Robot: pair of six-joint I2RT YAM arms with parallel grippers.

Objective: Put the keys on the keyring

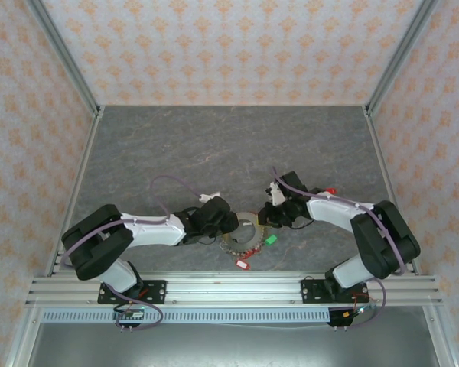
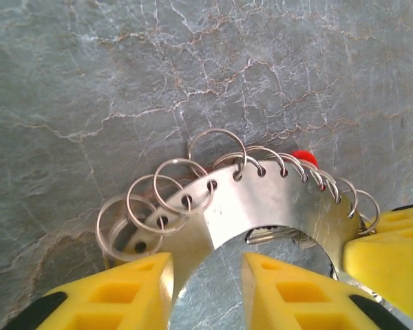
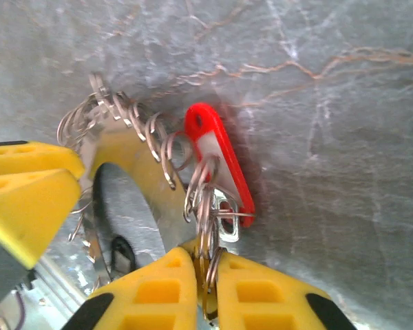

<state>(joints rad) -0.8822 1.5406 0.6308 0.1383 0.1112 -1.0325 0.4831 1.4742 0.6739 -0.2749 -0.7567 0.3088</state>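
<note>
Right gripper point(image 3: 205, 265): jaws clenched on thin wire loops point(image 3: 201, 206) just beside the red key point(image 3: 217, 155). Left gripper point(image 2: 206, 268): jaws part-way apart, astride the keyring point(image 2: 275, 199) band; cannot tell whether they actually bite. Keyring sits at the near side of the table point(image 2: 124, 69), between the two grippers.

Judgement: plate stiff, light, slick; loops springy and prone to skid. Take the plate by its bare inner edge, the key by its plastic head.

Keyring point(image 2: 282, 199): flat grey metal band with an open centre, sitting near the front edge of the tabletop point(image 1: 214, 145). Small wire loops point(image 2: 217, 130) are threading the holes along its rim. Red key point(image 3: 217, 155) is lying just beside that rim, my right jaws pinching its loop. Green key point(image 1: 271, 240) and second red key point(image 1: 242, 264) are lying just beside the ring.
</note>
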